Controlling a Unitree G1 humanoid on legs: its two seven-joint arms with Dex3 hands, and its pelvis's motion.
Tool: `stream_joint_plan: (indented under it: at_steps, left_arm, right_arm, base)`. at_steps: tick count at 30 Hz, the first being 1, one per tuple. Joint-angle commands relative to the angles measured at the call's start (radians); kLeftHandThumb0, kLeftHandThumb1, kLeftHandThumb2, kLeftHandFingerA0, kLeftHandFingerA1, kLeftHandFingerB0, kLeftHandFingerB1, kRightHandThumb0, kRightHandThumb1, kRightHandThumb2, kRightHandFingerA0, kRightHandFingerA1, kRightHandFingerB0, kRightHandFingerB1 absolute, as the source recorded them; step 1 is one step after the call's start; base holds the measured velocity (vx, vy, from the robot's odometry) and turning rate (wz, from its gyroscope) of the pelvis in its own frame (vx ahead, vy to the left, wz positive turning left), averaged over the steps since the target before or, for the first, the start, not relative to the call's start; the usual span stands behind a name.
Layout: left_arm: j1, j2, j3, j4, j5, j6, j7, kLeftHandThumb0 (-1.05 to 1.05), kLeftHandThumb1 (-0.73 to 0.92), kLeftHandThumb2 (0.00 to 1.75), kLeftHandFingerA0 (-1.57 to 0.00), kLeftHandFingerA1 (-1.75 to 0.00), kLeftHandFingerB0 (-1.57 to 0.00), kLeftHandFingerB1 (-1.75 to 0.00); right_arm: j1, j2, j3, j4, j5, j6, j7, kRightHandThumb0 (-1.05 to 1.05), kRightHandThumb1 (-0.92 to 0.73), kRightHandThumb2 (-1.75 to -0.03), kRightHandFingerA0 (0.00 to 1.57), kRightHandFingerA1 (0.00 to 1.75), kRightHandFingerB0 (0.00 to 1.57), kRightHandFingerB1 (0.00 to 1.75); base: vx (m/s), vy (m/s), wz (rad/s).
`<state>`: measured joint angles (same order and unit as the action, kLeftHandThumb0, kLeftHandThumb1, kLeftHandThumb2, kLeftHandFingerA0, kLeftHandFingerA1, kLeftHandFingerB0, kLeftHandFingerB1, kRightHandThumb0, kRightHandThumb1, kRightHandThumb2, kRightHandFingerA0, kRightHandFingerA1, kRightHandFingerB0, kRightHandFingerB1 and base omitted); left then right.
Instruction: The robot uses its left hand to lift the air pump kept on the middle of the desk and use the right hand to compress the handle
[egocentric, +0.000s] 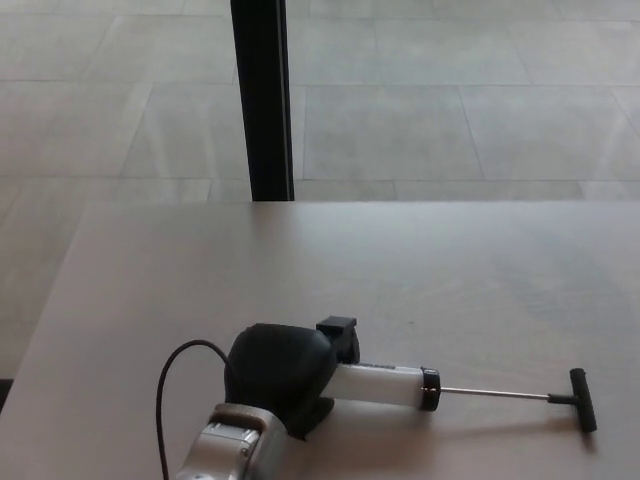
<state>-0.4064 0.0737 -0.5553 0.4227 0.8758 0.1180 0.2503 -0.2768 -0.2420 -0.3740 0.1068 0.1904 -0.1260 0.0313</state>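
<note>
L hand (285, 368) wraps the near end of the air pump (385, 385), fingers curled round the pale barrel's base, so it has hold of it. Pump sits low over the desk (450, 270), lying sideways, rod drawn fully out to the R w/ the T-handle (583, 400) at the far tip. Shadow under the rod hints it's just off the surface, can't be sure. Gripping the barrel end leaves the handle free for the R hand, which isn't in shot.
</note>
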Motion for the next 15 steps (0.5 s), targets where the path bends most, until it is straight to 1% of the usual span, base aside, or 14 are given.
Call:
stream_joint_plan:
  at_steps: [1,2,3,4,5,7,8,11,14,15]
  left_arm:
    - [0.025,-0.018,0.084,-0.045,-0.122,-0.107,0.069,-0.09,0.58,1.16,-1.16,-1.47,-0.91,-1.27]
    - [0.024,-0.023,0.094,-0.043,-0.124,-0.119,0.083,-0.09,0.58,1.16,-1.16,-1.47,-0.91,-1.27]
    - [0.024,-0.029,0.106,-0.041,-0.136,-0.147,0.105,-0.04,0.58,1.15,-0.82,-1.75,-0.73,-1.53]
    - [0.030,-0.040,0.125,-0.062,-0.158,-0.152,0.095,-0.11,0.57,1.17,-1.15,-1.48,-0.91,-1.29]
    - [0.034,-0.042,0.132,-0.069,-0.161,-0.167,0.103,-0.09,0.56,1.19,-1.18,-1.50,-0.94,-1.31]
    - [0.034,-0.042,0.138,-0.067,-0.161,-0.186,0.110,-0.07,0.55,1.21,-1.18,-1.51,-0.94,-1.32]
    - [0.036,-0.045,0.142,-0.070,-0.166,-0.192,0.112,-0.10,0.54,1.23,-1.17,-1.52,-0.95,-1.34]
    - [0.044,-0.053,0.151,-0.080,-0.176,-0.196,0.113,-0.07,0.54,1.21,-1.18,-1.50,-0.97,-1.33]
    - [0.055,-0.054,0.155,-0.082,-0.182,-0.211,0.121,-0.05,0.54,1.21,-1.17,-1.50,-0.98,-1.33]
    - [0.059,-0.055,0.159,-0.077,-0.196,-0.225,0.118,-0.05,0.54,1.23,-1.17,-1.52,-0.96,-1.34]
  right_arm:
    - [0.024,-0.013,0.002,0.000,-0.011,0.032,-0.010,-0.58,-0.83,-0.64,0.56,0.60,0.55,0.45]
    - [0.027,-0.014,0.004,-0.001,-0.016,0.037,-0.011,-0.58,-0.83,-0.64,0.56,0.60,0.55,0.45]
    - [0.026,-0.013,0.004,0.006,-0.021,0.035,-0.016,-0.59,-0.83,-0.64,0.57,0.59,0.55,0.45]
    - [0.033,-0.014,0.005,-0.001,-0.019,0.048,-0.014,-0.59,-0.83,-0.65,0.55,0.59,0.54,0.45]
    - [0.037,-0.010,0.006,-0.007,-0.020,0.059,-0.020,-0.59,-0.83,-0.65,0.57,0.60,0.54,0.45]
    - [0.039,-0.009,0.006,-0.013,-0.017,0.066,-0.021,-0.59,-0.83,-0.65,0.56,0.60,0.54,0.45]
    - [0.040,-0.010,0.006,-0.013,-0.017,0.070,-0.020,-0.59,-0.84,-0.65,0.55,0.61,0.53,0.45]
    - [0.043,-0.006,0.006,-0.013,-0.014,0.075,-0.021,-0.58,-0.84,-0.65,0.56,0.61,0.53,0.45]
    - [0.047,-0.004,0.010,-0.027,-0.020,0.108,-0.033,-0.59,-0.84,-0.65,0.57,0.60,0.53,0.44]
    - [0.054,-0.006,0.013,-0.032,-0.026,0.110,-0.033,-0.60,-0.84,-0.65,0.56,0.61,0.53,0.44]
  base:
    - [0.00,0.000,0.00]
    - [0.00,0.000,0.00]
    - [0.00,0.000,0.00]
    - [0.00,0.000,0.00]
    - [0.00,0.000,0.00]
    - [0.00,0.000,0.00]
    - [0.00,0.000,0.00]
    - [0.00,0.000,0.00]
    - [0.00,0.000,0.00]
    - [0.00,0.000,0.00]
